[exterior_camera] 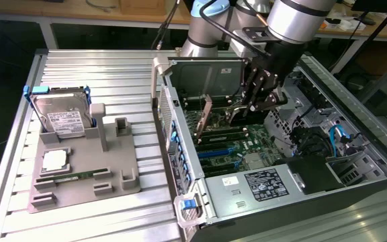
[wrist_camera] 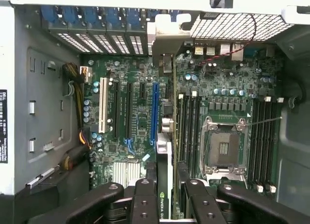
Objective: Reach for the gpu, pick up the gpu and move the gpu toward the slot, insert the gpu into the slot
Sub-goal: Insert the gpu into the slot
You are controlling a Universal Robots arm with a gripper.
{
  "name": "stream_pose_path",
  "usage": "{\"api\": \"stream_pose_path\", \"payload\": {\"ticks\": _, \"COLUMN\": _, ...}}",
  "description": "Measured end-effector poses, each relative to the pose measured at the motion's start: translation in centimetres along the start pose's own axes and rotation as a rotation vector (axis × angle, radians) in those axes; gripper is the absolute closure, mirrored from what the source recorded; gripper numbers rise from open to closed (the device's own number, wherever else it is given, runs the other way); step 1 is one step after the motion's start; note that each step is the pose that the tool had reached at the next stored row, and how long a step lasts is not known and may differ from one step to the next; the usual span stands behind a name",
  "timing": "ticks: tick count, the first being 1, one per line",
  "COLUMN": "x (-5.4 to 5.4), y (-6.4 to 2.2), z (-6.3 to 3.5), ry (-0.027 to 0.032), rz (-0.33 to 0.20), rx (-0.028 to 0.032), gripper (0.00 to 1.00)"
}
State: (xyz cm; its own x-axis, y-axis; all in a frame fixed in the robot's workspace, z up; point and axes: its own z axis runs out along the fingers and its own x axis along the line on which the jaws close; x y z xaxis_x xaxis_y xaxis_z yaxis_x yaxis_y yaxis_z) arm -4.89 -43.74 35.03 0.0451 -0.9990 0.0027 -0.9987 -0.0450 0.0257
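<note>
Wooden workbenches point(exterior_camera: 113, 10) line the room behind a ribbed aluminium table point(exterior_camera: 92, 65). On the table lies an open grey metal computer case point(exterior_camera: 200, 75), its green motherboard point(wrist_camera: 140, 132) exposed. Inside, the black two-fingered gripper point(wrist_camera: 168, 187) is closed partway on the gpu point(wrist_camera: 164, 161), a thin dark card with a silver bracket. It holds the card on edge over the board, just beside the slot point(wrist_camera: 155, 112), the long blue plastic connector strip. Given that offset, pressing down misaligned would likely jam the card's edge on neighbouring parts or catch the bracket on the case wall.
</note>
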Motion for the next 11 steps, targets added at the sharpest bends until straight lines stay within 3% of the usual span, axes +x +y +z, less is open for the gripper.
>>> {"api": "stream_pose_path", "payload": {"ticks": 8, "x": 0.1, "y": -0.02, "z": 1.16, "ry": 0.0, "rz": 0.0, "rx": 0.0001, "gripper": 0.73}}
{"api": "stream_pose_path", "payload": {"ticks": 11, "x": 0.4, "y": -0.02, "z": 1.57, "ry": 0.0036, "rz": 0.0, "rx": -0.0001, "gripper": 0.73}}
